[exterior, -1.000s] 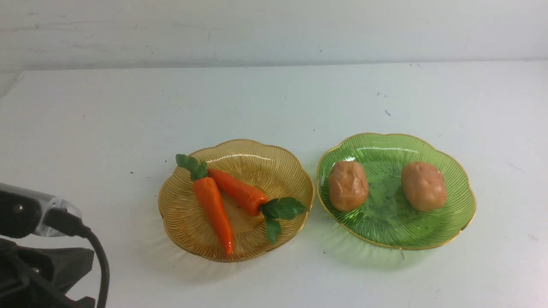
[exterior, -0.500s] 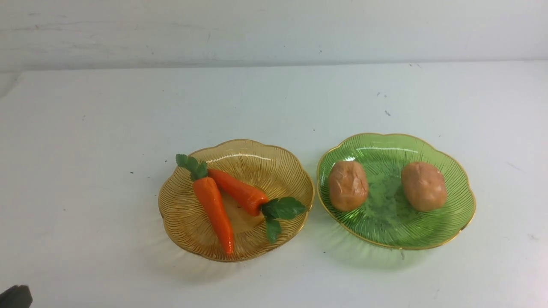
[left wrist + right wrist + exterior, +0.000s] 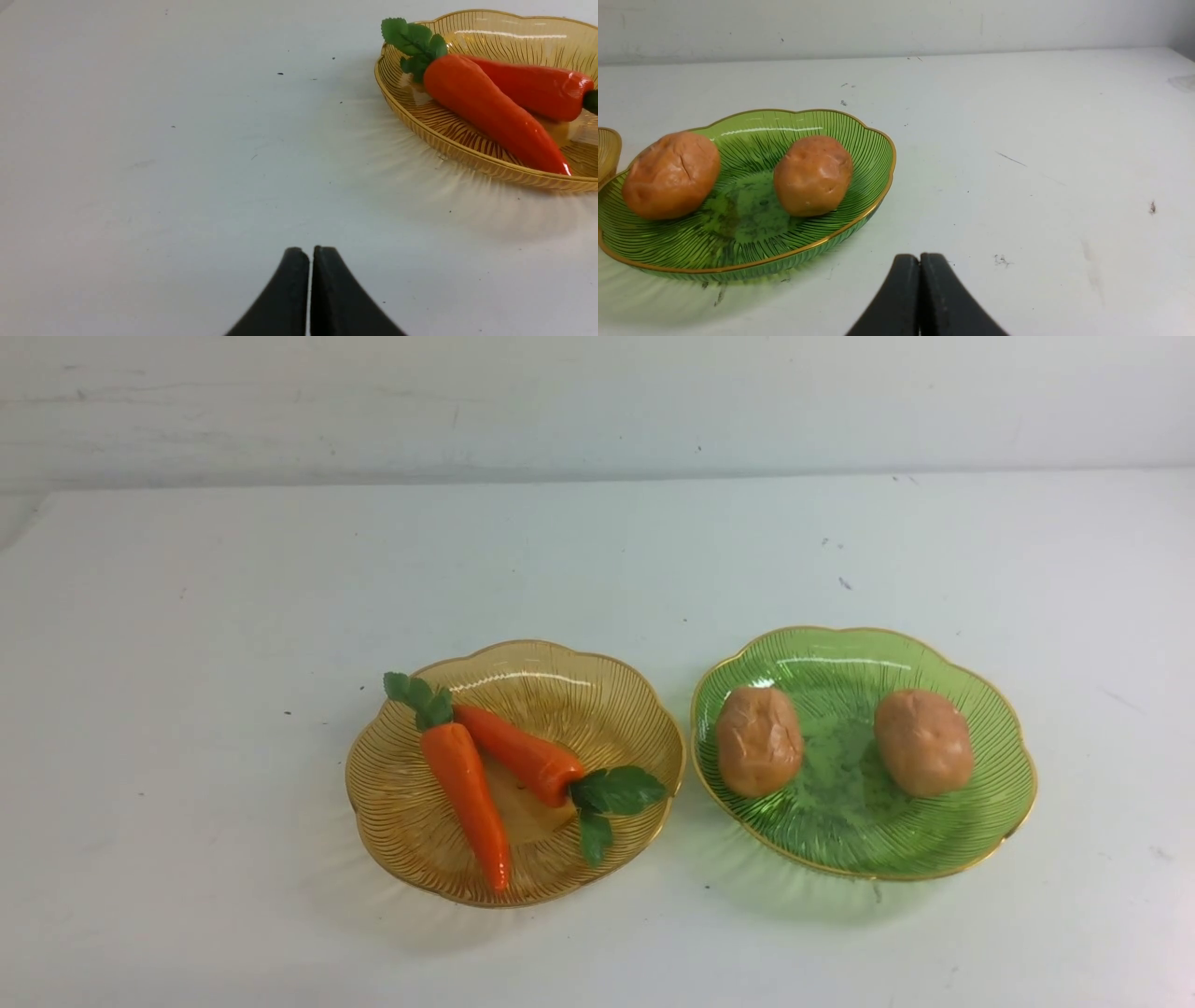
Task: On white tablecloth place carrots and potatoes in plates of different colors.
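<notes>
Two orange carrots [image 3: 467, 789] [image 3: 523, 756] with green tops lie crossed in the amber-yellow plate [image 3: 616, 709] on the white tablecloth [image 3: 187, 663]. Two tan potatoes [image 3: 758, 740] [image 3: 924, 742] rest apart in the green plate [image 3: 845, 812] to its right. Neither arm shows in the front view. In the left wrist view my left gripper [image 3: 311, 252] is shut and empty above bare cloth, short of the amber plate [image 3: 420, 121] and its carrots [image 3: 486, 112]. In the right wrist view my right gripper [image 3: 920, 259] is shut and empty beside the green plate [image 3: 859, 140] with its potatoes [image 3: 812, 175] [image 3: 670, 175].
A pale wall [image 3: 597, 401] rises behind the table's far edge. Small dark specks [image 3: 843, 581] dot the cloth behind the green plate. The two plates sit nearly rim to rim at mid-table.
The left arm, visible at the lower left a second ago, has drawn back out of the front view. Plates, carrots and potatoes have not moved.
</notes>
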